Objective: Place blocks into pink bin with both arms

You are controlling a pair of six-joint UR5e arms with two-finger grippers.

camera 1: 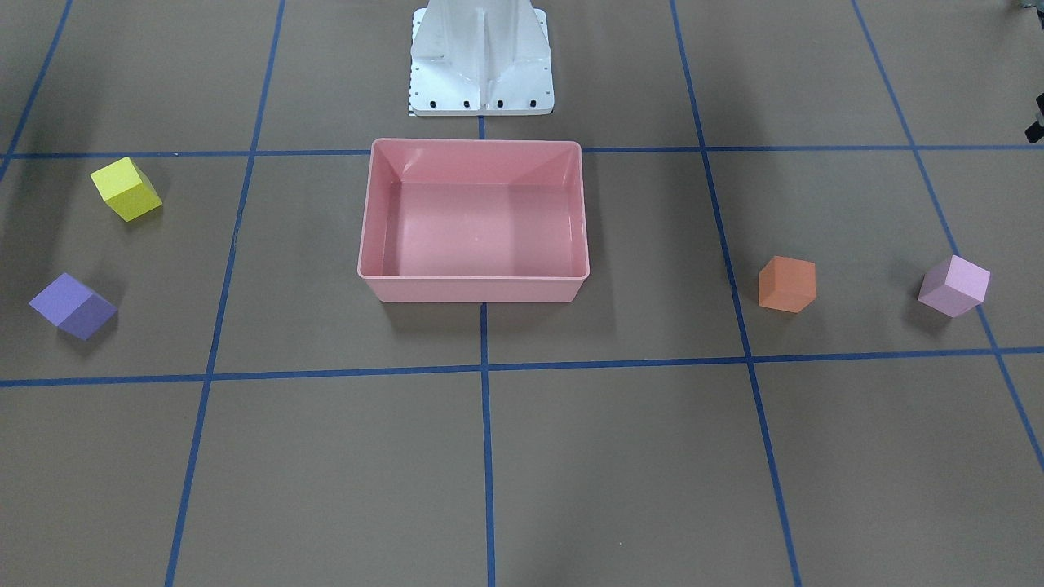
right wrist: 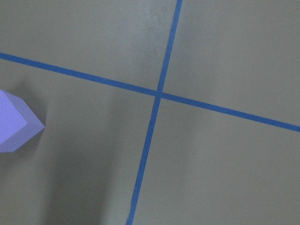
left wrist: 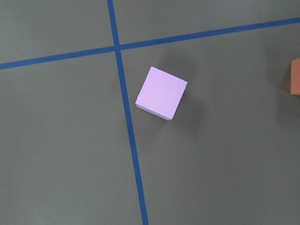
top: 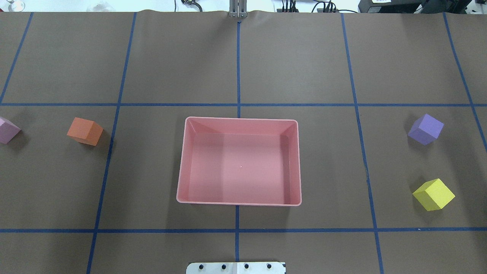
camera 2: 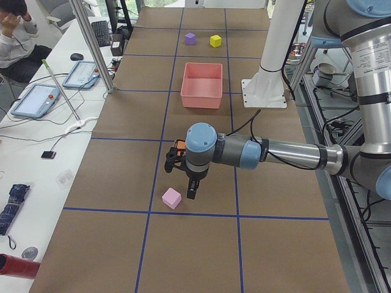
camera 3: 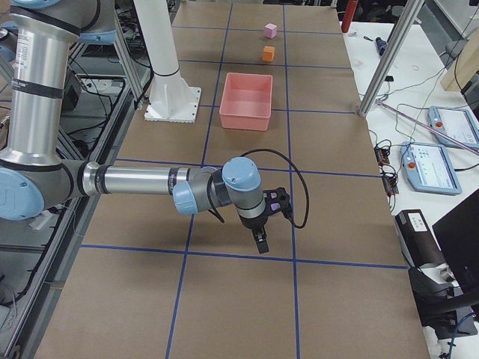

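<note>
The empty pink bin stands mid-table in front of the white base. On the robot's left lie the orange block and the light pink block. The purple block and the yellow block lie on its right. My left gripper hangs high above the table near the light pink block, which fills the left wrist view's middle. My right gripper hovers by the purple block, seen at the right wrist view's left edge. Both grippers show only in the side views, and they are open.
The white robot base rises behind the bin. Blue tape lines divide the brown table into squares. A side table with tablets and a seated person lies beyond the table's far edge.
</note>
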